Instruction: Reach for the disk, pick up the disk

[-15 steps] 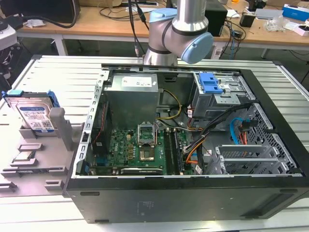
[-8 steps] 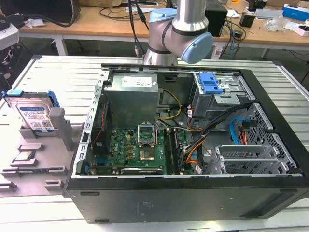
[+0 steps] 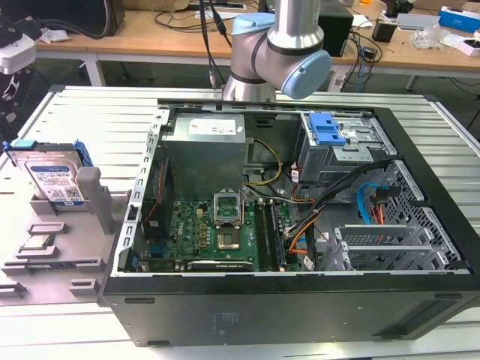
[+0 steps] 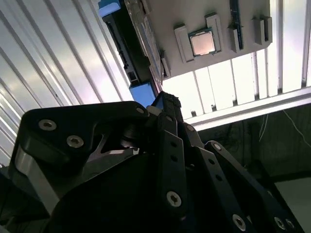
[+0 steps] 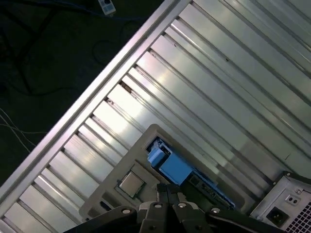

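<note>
Exterior view: I see the disk [image 3: 54, 178] standing up in a grey holder [image 3: 91, 193] at the worktop [image 3: 90, 112] edge, on the exterior view's left. Second wrist view — my claw [image 4: 167, 103] is pinched together, empty, near the disk. First wrist view — claw close to the blue rail [image 5: 171, 165].

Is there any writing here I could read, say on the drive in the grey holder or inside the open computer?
disk: white-and-blue sticker, print too small to read.
power supply: white sticker, print too small to read.
chip in the second wrist view: markings too blurred to read.
No text can be quoted.
</note>
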Tool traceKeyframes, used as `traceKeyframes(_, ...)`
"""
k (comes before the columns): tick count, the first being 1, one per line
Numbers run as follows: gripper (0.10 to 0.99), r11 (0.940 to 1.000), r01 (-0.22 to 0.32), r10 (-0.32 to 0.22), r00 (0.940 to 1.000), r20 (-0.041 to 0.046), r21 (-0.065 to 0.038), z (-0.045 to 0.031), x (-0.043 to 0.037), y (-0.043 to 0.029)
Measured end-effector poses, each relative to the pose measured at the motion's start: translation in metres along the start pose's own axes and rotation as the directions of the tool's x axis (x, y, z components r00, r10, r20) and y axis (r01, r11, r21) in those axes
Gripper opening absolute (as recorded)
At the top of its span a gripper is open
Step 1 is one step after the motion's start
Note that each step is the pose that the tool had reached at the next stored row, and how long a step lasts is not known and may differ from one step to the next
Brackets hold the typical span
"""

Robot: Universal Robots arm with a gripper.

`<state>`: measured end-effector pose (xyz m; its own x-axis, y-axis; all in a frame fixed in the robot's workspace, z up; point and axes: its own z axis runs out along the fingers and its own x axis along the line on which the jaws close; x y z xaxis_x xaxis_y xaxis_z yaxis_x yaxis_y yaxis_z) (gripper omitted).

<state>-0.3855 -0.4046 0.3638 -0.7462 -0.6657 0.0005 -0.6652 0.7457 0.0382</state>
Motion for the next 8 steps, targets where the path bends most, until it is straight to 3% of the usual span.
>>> traceKeyframes(8,0.106,0.9957,0.093,-0.093,0.9956,-0.0035,0.000,0.0000,0.0000,0.0000)
